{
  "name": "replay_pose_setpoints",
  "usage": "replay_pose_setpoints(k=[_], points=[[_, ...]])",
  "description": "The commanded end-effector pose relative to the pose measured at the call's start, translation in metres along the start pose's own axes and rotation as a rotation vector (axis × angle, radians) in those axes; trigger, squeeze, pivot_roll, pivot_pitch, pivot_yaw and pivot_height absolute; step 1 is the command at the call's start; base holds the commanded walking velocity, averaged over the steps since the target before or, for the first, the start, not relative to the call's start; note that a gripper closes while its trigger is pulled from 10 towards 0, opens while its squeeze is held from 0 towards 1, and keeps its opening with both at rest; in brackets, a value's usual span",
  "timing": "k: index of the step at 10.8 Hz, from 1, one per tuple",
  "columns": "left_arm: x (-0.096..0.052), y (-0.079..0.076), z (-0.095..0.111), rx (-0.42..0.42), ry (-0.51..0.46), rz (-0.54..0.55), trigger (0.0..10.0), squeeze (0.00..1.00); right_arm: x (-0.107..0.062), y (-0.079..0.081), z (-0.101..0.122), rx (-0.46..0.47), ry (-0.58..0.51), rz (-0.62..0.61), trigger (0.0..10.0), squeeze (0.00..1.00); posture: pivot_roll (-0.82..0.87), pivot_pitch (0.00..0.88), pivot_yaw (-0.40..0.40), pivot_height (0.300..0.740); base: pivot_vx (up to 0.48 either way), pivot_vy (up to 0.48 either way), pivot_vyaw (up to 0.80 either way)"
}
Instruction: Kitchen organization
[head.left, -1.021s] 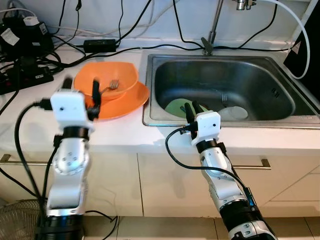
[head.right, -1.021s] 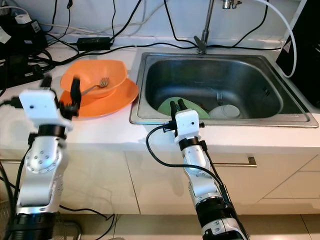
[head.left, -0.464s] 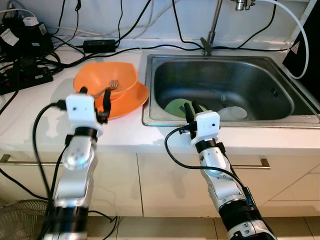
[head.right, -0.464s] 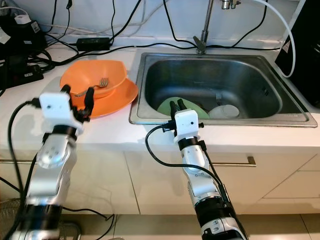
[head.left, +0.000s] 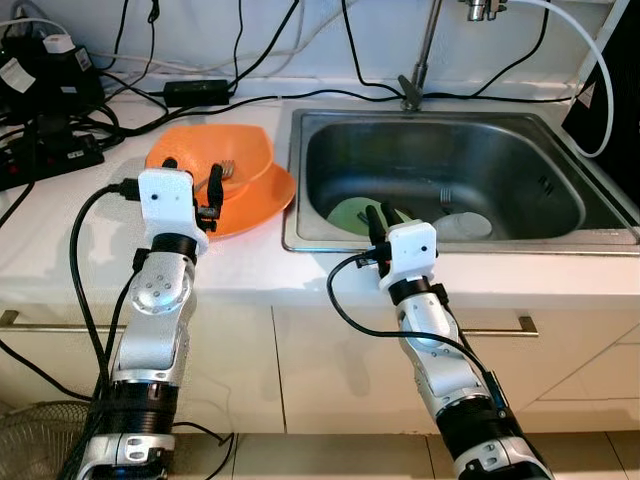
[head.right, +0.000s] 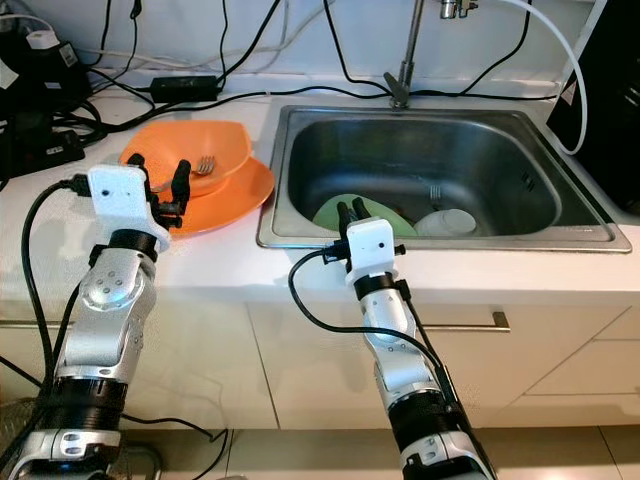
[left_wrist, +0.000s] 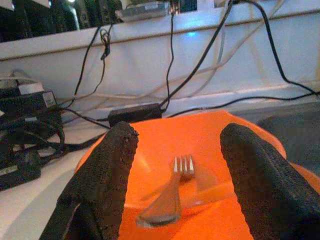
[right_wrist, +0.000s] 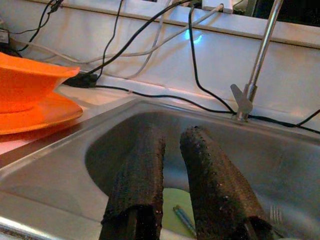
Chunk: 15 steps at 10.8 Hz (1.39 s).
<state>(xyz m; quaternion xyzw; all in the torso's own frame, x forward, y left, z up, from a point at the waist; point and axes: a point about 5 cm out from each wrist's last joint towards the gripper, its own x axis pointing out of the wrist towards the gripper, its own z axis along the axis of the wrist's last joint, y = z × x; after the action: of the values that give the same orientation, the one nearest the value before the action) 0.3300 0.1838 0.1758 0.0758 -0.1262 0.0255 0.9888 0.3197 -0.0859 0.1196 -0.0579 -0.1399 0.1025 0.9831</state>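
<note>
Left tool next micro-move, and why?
Probably ease the left tool forward and down to the fork: its fingers stand open with the fork centred between them, lying in the orange bowl, not yet touched.

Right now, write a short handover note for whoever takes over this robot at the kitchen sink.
Left gripper: open, poised at the near edge of the orange bowl, holding nothing.
Right gripper: fingers close together, empty, at the sink's front rim.
Things: the fork lies in the orange bowl, which sits on the orange plate left of the sink. A green plate and a white dish lie in the sink.
Done: nothing picked up.
Left: probably grasp the fork or bowl, then sort the dishes.
</note>
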Motion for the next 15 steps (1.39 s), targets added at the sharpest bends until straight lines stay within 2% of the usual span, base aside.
replay_pose_setpoints(k=[1, 3, 6, 7, 8, 15], points=[[0.002, 0.002, 0.000, 0.008, 0.002, 0.008, 10.0, 0.00, -0.001, 0.001, -0.004, -0.006, 0.029, 0.003, 10.0, 0.00, 0.13, 0.000, 0.012, 0.740, 0.000, 0.000, 0.00], [0.001, -0.002, -0.014, -0.008, 0.070, -0.002, 10.0, 0.00, 0.000, 0.000, -0.004, -0.005, 0.031, -0.001, 10.0, 0.00, 0.13, 0.000, 0.012, 0.740, 0.000, 0.000, 0.00], [0.000, -0.005, -0.021, -0.019, 0.093, -0.005, 10.0, 0.00, 0.000, 0.000, -0.004, -0.005, 0.030, -0.006, 10.0, 0.00, 0.13, 0.000, 0.009, 0.740, 0.000, 0.000, 0.00], [0.000, -0.005, -0.021, -0.028, 0.090, 0.003, 0.8, 0.00, 0.000, 0.000, -0.004, -0.005, 0.030, -0.009, 10.0, 0.00, 0.13, 0.000, 0.009, 0.740, 0.000, 0.000, 0.00], [0.001, -0.005, -0.021, -0.029, 0.088, 0.003, 0.0, 0.00, 0.000, -0.001, -0.004, -0.006, 0.031, -0.010, 10.0, 0.00, 0.13, 0.000, 0.009, 0.740, 0.000, 0.000, 0.00], [0.002, -0.007, -0.014, -0.037, 0.045, 0.000, 0.0, 0.00, 0.000, 0.000, -0.005, -0.004, 0.035, -0.010, 10.0, 0.00, 0.13, 0.000, 0.007, 0.740, 0.000, 0.000, 0.00]])
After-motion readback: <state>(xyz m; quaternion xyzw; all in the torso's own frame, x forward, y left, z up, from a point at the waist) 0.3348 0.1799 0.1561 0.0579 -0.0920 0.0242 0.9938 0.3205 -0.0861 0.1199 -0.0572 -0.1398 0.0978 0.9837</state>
